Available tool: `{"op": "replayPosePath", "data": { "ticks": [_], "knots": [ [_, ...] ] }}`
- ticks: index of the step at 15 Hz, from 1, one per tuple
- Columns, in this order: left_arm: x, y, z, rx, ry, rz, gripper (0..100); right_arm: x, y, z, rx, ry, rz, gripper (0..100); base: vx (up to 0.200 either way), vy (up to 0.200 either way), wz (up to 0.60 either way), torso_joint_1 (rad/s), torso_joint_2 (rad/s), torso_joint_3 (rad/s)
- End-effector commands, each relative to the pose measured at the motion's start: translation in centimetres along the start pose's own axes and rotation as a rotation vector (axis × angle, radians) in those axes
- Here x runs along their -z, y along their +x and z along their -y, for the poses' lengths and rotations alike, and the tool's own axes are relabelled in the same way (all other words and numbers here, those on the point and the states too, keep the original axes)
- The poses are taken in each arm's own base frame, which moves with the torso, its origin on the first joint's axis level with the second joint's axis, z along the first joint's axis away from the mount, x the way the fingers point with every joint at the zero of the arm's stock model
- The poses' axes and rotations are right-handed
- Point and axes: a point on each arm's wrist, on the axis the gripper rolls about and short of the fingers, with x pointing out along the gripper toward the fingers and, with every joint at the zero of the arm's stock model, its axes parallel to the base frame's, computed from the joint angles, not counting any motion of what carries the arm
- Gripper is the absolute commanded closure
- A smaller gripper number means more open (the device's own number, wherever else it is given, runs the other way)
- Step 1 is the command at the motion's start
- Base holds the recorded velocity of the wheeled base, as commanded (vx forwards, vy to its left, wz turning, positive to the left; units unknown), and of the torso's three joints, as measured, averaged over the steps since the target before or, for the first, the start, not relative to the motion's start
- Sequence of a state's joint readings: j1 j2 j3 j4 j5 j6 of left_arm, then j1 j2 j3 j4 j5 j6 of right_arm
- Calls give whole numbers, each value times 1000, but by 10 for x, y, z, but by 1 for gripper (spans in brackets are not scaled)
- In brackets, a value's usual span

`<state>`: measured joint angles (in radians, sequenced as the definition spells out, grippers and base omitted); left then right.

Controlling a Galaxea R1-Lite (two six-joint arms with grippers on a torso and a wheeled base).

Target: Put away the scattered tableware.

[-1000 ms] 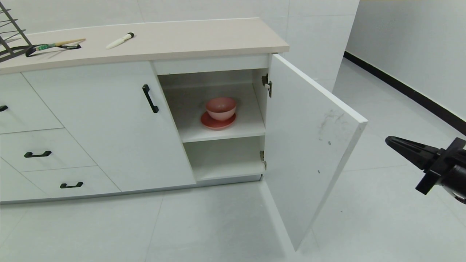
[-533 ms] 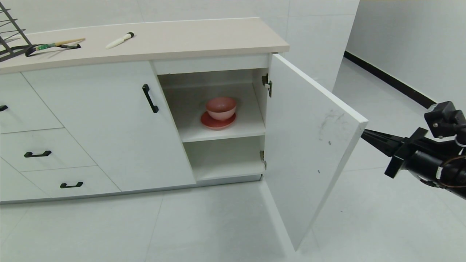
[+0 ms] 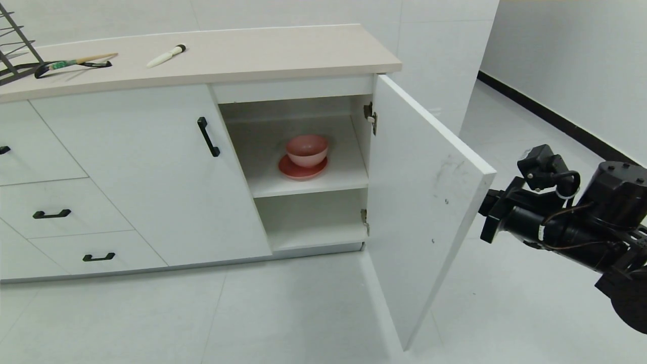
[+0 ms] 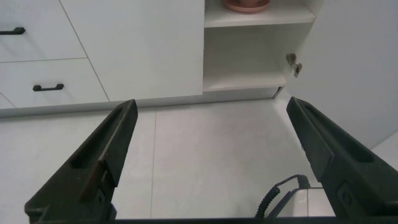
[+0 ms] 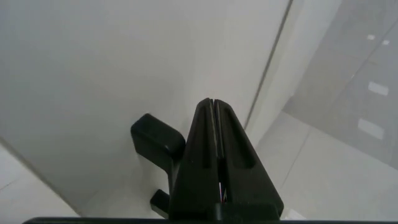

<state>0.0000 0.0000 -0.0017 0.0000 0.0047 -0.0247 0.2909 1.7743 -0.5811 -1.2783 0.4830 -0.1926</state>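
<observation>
A pink bowl point(image 3: 307, 149) sits on a red plate point(image 3: 302, 171) on the upper shelf of the open cupboard. The white cupboard door point(image 3: 419, 202) stands swung out to the right. My right arm point(image 3: 556, 227) is behind the door, its fingertips hidden by the door's edge. In the right wrist view my right gripper point(image 5: 214, 124) is shut, empty, and close against the door's outer face, beside the black door handle point(image 5: 158, 140). My left gripper point(image 4: 210, 104) is open above the floor, facing the cupboard, with the plate's rim point(image 4: 247, 5) in sight.
On the worktop lie a white-handled knife point(image 3: 166, 56) and a wooden-handled utensil point(image 3: 76, 62), next to a wire rack point(image 3: 15, 50). The left cupboard door point(image 3: 151, 172) and the drawers point(image 3: 50, 212) are closed. Bare tiled floor lies in front.
My right arm has moved left, up to the back of the open door. The door has swung a little toward the cupboard.
</observation>
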Motion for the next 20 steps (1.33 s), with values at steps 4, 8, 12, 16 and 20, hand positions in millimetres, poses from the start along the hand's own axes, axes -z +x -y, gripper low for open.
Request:
{"op": "replayPosePath", "data": {
  "ticks": [4, 8, 12, 16, 20],
  "knots": [
    [0, 0, 0, -1, 0, 0, 0, 4, 24, -27, -113, 22, 8, 100, 0, 0, 0, 0, 0, 0],
    [0, 0, 0, 0, 0, 0, 0, 5, 52, -48, -195, 40, 42, 100, 0, 0, 0, 0, 0, 0],
    [0, 0, 0, 0, -1, 1, 0, 9, 71, -64, -248, 45, 59, 100, 0, 0, 0, 0, 0, 0],
    [0, 0, 0, -1, -1, 1, 0, 8, 85, -77, -290, 44, 84, 100, 0, 0, 0, 0, 0, 0],
    [0, 0, 0, 0, -1, 1, 0, 13, 115, -94, -332, 60, 136, 100, 0, 0, 0, 0, 0, 0]
  ]
}}
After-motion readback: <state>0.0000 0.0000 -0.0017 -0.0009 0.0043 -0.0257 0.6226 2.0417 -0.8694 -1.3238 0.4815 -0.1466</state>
